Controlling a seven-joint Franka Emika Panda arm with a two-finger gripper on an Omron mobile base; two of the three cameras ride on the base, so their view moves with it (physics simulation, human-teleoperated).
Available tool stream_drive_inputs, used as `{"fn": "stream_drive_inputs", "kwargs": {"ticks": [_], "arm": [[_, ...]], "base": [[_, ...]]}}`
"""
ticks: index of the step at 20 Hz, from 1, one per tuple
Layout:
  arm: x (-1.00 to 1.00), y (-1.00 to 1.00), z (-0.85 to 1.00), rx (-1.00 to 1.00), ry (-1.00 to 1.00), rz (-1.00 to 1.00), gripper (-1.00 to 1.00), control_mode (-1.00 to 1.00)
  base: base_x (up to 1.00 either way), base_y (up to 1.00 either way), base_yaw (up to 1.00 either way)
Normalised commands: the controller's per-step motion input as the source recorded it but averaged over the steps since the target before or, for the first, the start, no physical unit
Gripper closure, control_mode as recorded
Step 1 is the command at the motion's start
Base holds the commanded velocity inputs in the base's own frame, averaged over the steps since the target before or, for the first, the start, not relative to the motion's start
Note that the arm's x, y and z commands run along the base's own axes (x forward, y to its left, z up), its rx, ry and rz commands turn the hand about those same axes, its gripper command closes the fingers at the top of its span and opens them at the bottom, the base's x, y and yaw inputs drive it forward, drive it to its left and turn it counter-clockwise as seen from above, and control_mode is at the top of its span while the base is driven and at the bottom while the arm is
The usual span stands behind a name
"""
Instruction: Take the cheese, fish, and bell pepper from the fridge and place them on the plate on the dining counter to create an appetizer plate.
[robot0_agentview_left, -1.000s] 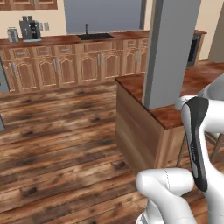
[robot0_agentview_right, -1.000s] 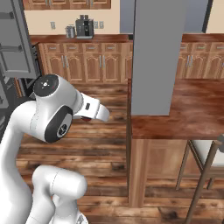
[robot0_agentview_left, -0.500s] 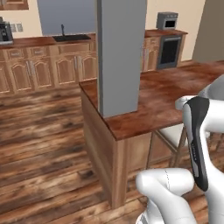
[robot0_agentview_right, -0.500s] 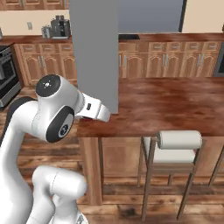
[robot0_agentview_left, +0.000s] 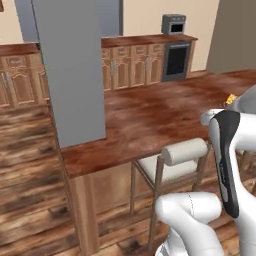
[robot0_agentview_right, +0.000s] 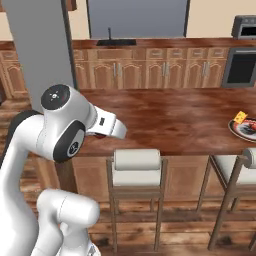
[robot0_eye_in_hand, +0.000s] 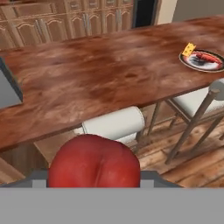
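Driving has swung both base cameras round since the earlier frames, so the grey pillar now sits left and the long table (robot0_agentview_left: 150, 112) spreads ahead.

Left base view: a stool (robot0_agentview_left: 172, 160) stands at the table's near edge.

Right base view: the plate (robot0_agentview_right: 246, 129) lies far right, with the cheese (robot0_agentview_right: 241, 117) on its rim.

Hand view: the end effector grasps the bell pepper (robot0_eye_in_hand: 94, 162); the fish (robot0_eye_in_hand: 205, 57) already lies on the plate. Carrying the pepper is the step in hand; next, I judge, is approaching the plate.
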Motion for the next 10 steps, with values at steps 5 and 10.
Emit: {"fn": "stream_drive_inputs", "kwargs": {"ticks": [5,10], "arm": [[0.00,0.00,0.00,0.00,0.00,0.00,1.00,1.00],[0.00,0.00,0.00,0.00,0.00,0.00,1.00,1.00]], "base": [[0.00,-1.00,-0.02],[0.02,-1.00,-0.01]]}}
